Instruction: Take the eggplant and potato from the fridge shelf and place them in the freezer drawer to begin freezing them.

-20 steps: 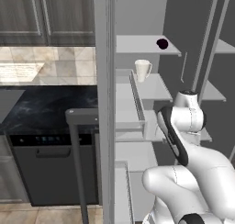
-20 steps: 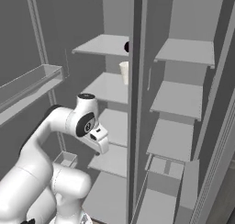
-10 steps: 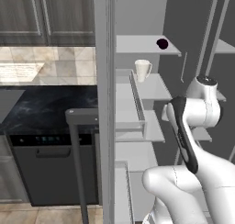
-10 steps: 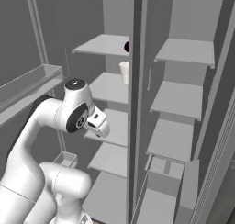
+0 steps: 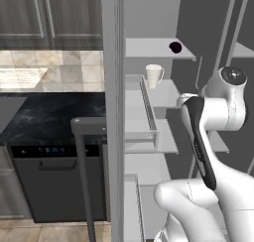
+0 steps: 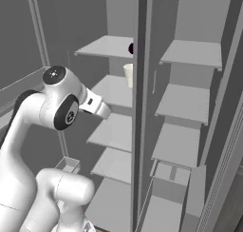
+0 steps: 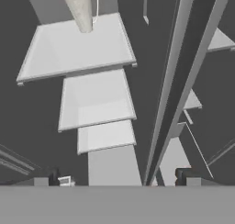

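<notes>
Gripper [image 7: 117, 177] wide open and empty, facing the cup [image 7: 81, 9] shelf; eggplant [image 5: 175, 47] sits one shelf higher on the top shelf, so it must go up and in.

One eggplant [image 5: 175, 47] on the top shelf [image 5: 149, 48]. One white cup [image 5: 154, 76] on the shelf below. Four shelves stacked in the left fridge column in the right base view, three in the right column. Two fingers [image 7: 184, 175].
</notes>
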